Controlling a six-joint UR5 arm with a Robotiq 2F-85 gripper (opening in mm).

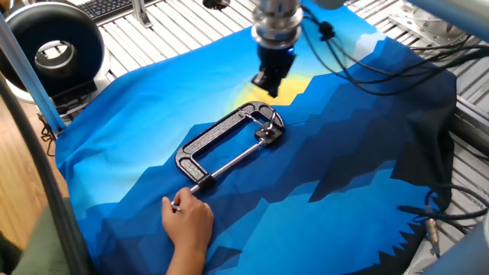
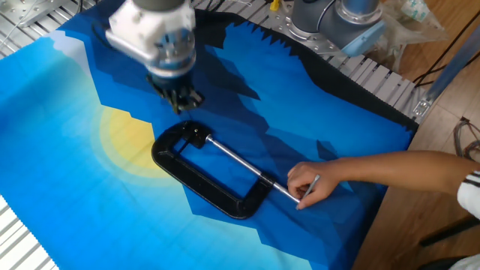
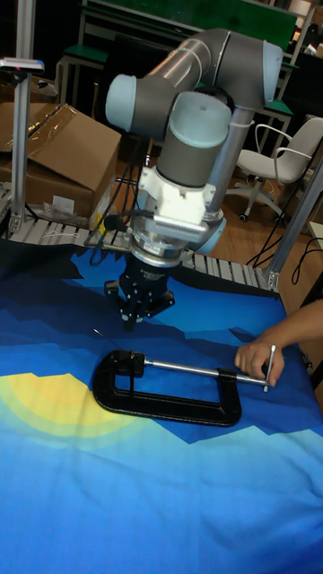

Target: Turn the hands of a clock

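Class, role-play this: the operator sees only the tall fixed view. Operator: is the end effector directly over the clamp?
Observer: No. One fixed view shows the end effector past the clamp, apart from it, lined up with the yellow patch of the cloth.
Operator: What lies beyond the cloth?
Observer: That same view shows a black ring on the slatted table.
Operator: Any other machine?
Observer: The other fixed view shows the same robot's own base by the cloth's edge.
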